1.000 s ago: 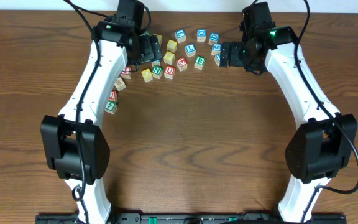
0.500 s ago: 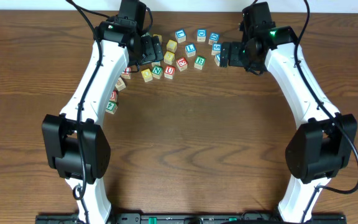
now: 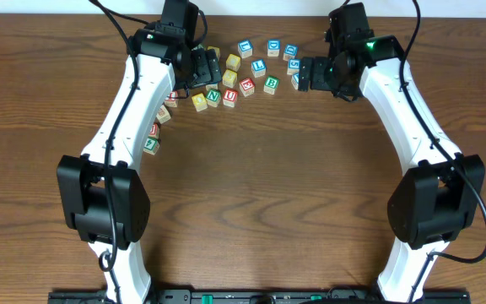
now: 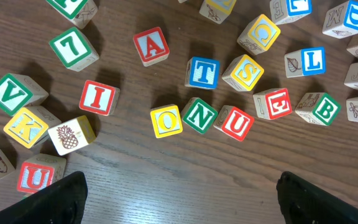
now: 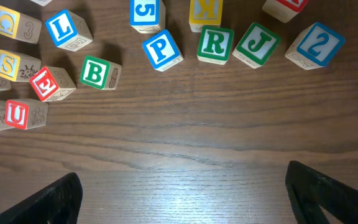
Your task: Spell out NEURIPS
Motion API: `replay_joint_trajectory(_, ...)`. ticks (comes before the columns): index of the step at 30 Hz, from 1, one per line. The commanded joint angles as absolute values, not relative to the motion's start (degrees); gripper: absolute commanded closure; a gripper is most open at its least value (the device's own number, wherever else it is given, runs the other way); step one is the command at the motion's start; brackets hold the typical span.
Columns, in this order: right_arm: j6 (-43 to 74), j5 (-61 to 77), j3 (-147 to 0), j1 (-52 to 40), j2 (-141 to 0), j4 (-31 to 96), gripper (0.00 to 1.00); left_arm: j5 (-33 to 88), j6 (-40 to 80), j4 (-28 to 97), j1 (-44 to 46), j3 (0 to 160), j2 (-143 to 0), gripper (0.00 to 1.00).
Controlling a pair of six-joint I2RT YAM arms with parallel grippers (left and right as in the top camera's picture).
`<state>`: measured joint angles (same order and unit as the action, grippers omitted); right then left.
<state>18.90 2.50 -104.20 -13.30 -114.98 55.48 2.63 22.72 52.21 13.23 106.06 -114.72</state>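
Observation:
In the left wrist view a yellow O cube (image 4: 166, 120), a green N (image 4: 199, 115) and a red U (image 4: 235, 121) lie in a row. A red E (image 4: 273, 102) lies just right of them and a red I (image 4: 98, 98) lies to the left. In the right wrist view I see a blue P (image 5: 162, 48), a green R (image 5: 214, 42), the red E (image 5: 48, 83) and a yellow S (image 5: 11, 65). My left gripper (image 4: 182, 190) is open and empty above bare wood below the N and U. My right gripper (image 5: 182, 183) is open and empty below the P and R.
Other cubes lie scattered: a red A (image 4: 151, 45), a blue T (image 4: 202, 73), a blue L (image 4: 306, 61), a green B (image 5: 98, 71), a green J (image 5: 257, 43), a blue 2 (image 5: 319, 43) and a second red U (image 4: 36, 176). The cluster sits at the table's far edge (image 3: 251, 72).

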Motion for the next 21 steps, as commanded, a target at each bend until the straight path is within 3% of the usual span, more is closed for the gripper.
replay_joint_trajectory(1, 19.29, 1.65, -105.23, -13.23, -115.44, 55.59, 0.01, 1.67, 23.24, 52.34, 13.32, 107.0, -115.66, 0.05)
replay_joint_trajectory(21, 19.27, 1.63, -105.23, -13.21, -115.44, 55.59, 0.01, 1.65, 23.24, 51.48, 13.32, 106.94, -115.74, 0.05)
